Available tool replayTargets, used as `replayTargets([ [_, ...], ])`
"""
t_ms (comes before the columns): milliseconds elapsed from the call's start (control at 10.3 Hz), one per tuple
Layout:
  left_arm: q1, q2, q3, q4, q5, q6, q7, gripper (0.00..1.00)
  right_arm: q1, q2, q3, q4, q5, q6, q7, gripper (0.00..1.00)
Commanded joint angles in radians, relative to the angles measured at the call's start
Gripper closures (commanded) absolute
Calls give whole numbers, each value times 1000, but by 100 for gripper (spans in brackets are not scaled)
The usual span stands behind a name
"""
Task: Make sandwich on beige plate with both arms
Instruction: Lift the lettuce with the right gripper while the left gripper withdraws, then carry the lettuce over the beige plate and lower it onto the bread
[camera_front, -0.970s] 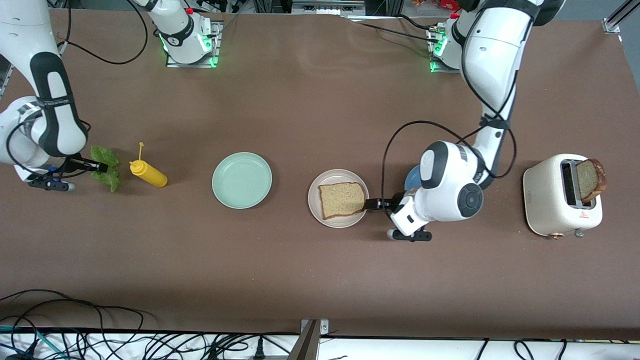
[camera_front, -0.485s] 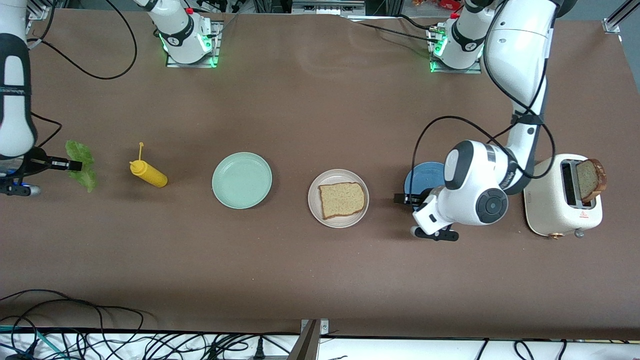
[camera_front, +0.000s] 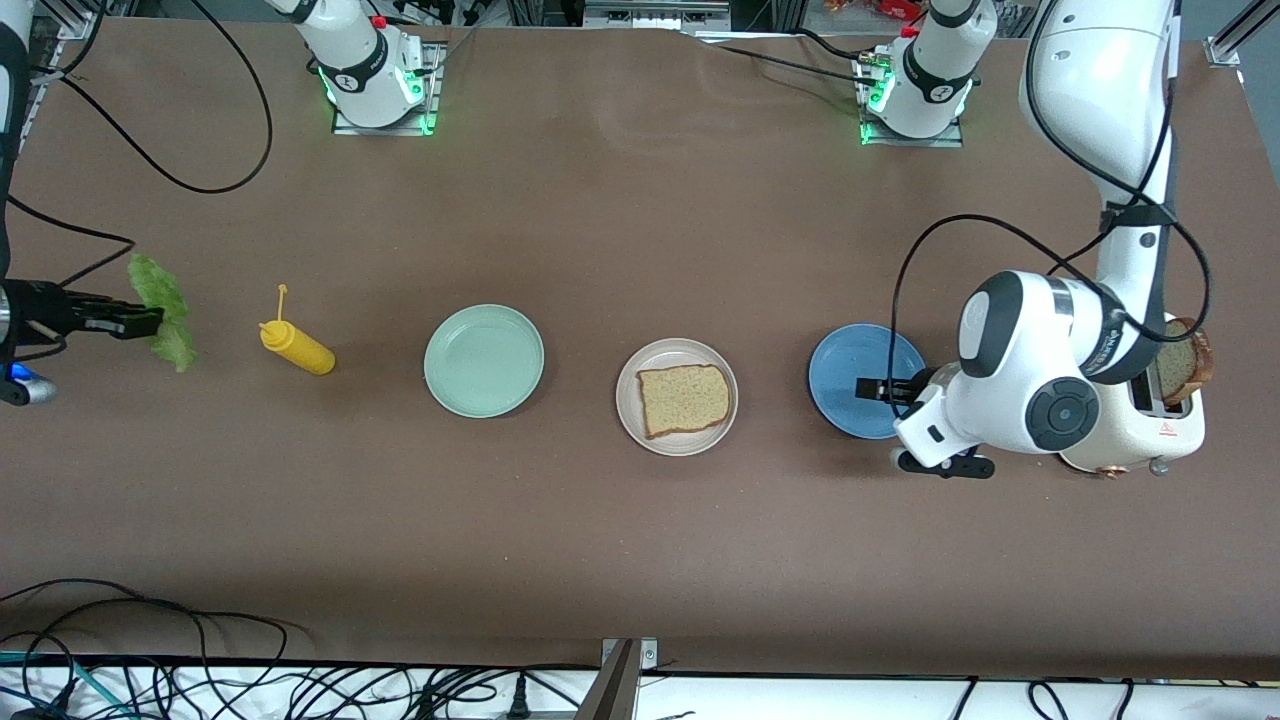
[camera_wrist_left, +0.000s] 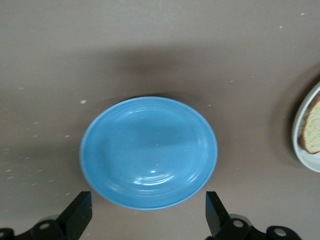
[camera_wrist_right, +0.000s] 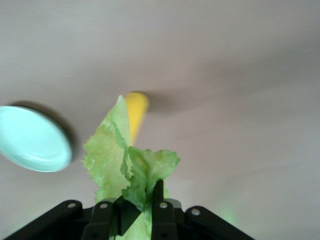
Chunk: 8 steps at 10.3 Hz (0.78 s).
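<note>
One slice of brown-crusted bread (camera_front: 683, 398) lies on the beige plate (camera_front: 650, 435) near the table's middle; a corner of that bread (camera_wrist_left: 312, 131) on its plate (camera_wrist_left: 303, 154) shows in the left wrist view. A second slice (camera_front: 1182, 360) stands in the toaster (camera_front: 1110, 420). My right gripper (camera_front: 150, 322) is shut on a ruffled green lettuce leaf (camera_front: 165, 310), lifted over the table at the right arm's end. The leaf (camera_wrist_right: 132, 167) hangs between its fingers (camera_wrist_right: 159, 192). My left gripper (camera_front: 872, 389) hangs open over the blue plate (camera_front: 845, 372), nothing between its fingertips (camera_wrist_left: 214, 210).
A yellow squeeze bottle (camera_front: 296, 345) lies beside the lettuce, toward the table's middle. A mint-green plate (camera_front: 484, 360) sits between the bottle and the beige plate. The blue plate (camera_wrist_left: 148, 152) lies between the beige plate and the toaster. Cables run along the table's near edge.
My right gripper lifted the lettuce off the table and carried it toward the right arm's end. My left gripper drew back from the bread on the beige plate to over the blue plate.
</note>
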<state>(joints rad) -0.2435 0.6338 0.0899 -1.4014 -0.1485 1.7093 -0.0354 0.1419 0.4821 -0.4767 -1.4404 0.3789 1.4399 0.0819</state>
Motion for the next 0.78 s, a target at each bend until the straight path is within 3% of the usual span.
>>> replayTargets([
  [0,35,-51,-12,-10,70,-33,21,0,141,-16,-2,29,92,-9,341,100],
  [194,84,-95,-10,-10,70,-72,107,0,266,7,-3,72,164,66,644,100],
  [485,130,-178,-10,-11,72,-147,120,0,424,61,-2,74,303,305,937,100],
  [679,139,-224,-9,-19,75,-178,121,0,525,128,-2,80,330,486,1079,100],
])
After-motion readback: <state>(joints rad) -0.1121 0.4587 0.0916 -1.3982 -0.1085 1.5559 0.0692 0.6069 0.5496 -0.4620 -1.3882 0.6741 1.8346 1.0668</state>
